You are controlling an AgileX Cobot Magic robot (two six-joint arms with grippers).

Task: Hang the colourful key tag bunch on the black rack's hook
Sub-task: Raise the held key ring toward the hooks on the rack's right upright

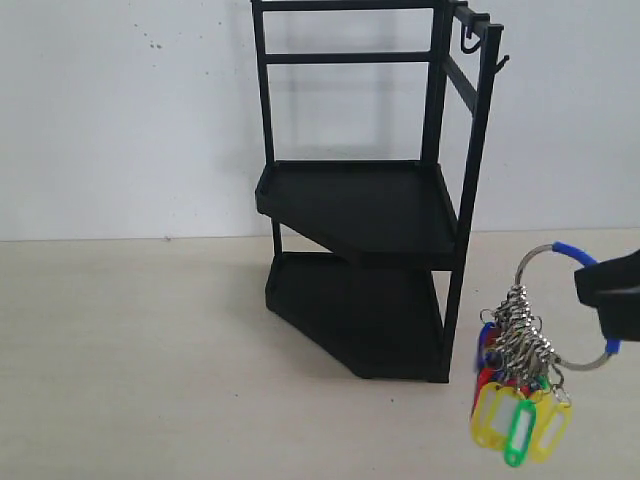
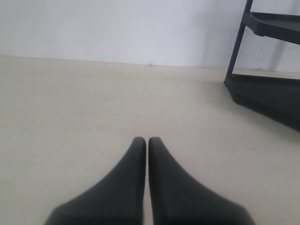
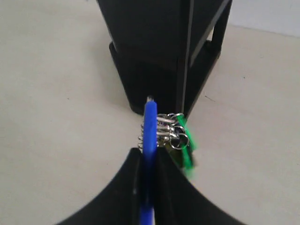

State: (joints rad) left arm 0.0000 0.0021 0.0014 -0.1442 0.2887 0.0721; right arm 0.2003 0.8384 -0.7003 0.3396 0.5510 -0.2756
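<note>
Your right gripper (image 3: 149,152) pinches the blue sleeve of the colourful key tag bunch (image 1: 525,355), dangling at the black rack's (image 1: 360,200) 4 o'clock; the left gripper (image 2: 146,143) is closed, empty. Raise the ring toward 12 o'clock, then lower bare wire over the hook (image 1: 503,62).

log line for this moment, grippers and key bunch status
right gripper: shut on key tag bunch, hanging beside black rack | left gripper: shut, empty | hook: bare

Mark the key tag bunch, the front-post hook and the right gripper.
key tag bunch (image 1: 522,338), exterior view, small metal rings
hook (image 1: 501,64), exterior view, upturned tip
right gripper (image 3: 149,153), right wrist view, between fingertips
</note>
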